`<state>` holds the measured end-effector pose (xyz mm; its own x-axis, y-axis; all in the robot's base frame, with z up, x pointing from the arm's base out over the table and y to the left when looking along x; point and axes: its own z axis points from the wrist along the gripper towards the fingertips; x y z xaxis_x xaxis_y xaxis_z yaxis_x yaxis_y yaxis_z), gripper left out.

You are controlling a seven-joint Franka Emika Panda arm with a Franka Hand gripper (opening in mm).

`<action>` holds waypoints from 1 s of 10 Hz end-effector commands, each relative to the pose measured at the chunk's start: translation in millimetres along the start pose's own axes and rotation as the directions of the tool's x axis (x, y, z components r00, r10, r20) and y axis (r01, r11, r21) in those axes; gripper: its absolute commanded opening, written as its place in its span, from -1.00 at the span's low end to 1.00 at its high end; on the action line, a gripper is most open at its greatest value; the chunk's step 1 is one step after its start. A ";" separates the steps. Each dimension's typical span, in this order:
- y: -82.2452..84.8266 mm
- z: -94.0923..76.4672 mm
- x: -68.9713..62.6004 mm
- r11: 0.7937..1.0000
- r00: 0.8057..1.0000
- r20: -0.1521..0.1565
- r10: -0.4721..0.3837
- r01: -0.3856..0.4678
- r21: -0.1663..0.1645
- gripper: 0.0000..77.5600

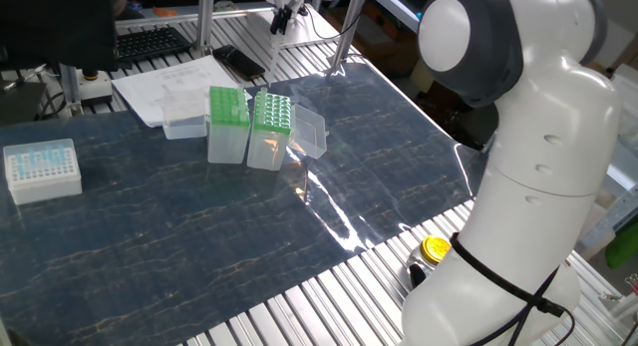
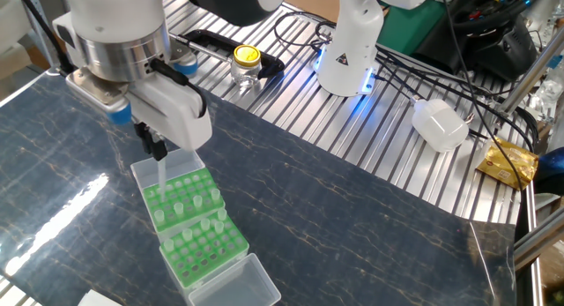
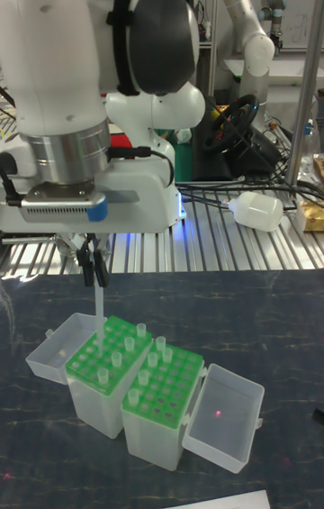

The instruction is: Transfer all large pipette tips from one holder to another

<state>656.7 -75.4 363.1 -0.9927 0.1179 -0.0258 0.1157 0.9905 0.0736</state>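
Two green racks stand side by side on the dark mat, the left rack (image 3: pixel 83 367) and the right rack (image 3: pixel 183 372), each with its clear lid open. Large pipette tips (image 3: pixel 129 344) stand in scattered holes of both racks (image 2: pixel 181 209). My gripper (image 3: pixel 93 273) hangs over the back left corner of the left rack, shut on one large pipette tip (image 3: pixel 97 300) that points straight down, its end just above the rack. The other fixed view shows the gripper (image 2: pixel 152 149) with the held tip (image 2: pixel 163 171) over the far rack. In one fixed view both racks (image 1: pixel 249 112) show at mid-left.
A white box of small pale-blue tips (image 1: pixel 40 170) sits at the mat's left end. Papers (image 1: pixel 174 82) and a keyboard (image 1: pixel 150 42) lie behind the racks. A yellow-lidded jar (image 2: pixel 244 63), a white bottle (image 2: pixel 441 125) and cables rest on the slatted metal table by the robot base.
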 end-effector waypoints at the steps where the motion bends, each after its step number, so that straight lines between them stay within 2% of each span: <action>1: -4.6 4.9 2.3 1.000 1.000 0.010 -0.007 0.007 -0.003 -0.97; 10: -9.2 23.8 12.4 1.000 1.000 0.021 -0.006 0.006 -0.010 -0.97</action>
<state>645.9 -79.8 341.2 -0.9925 0.1151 -0.0411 0.1114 0.9903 0.0825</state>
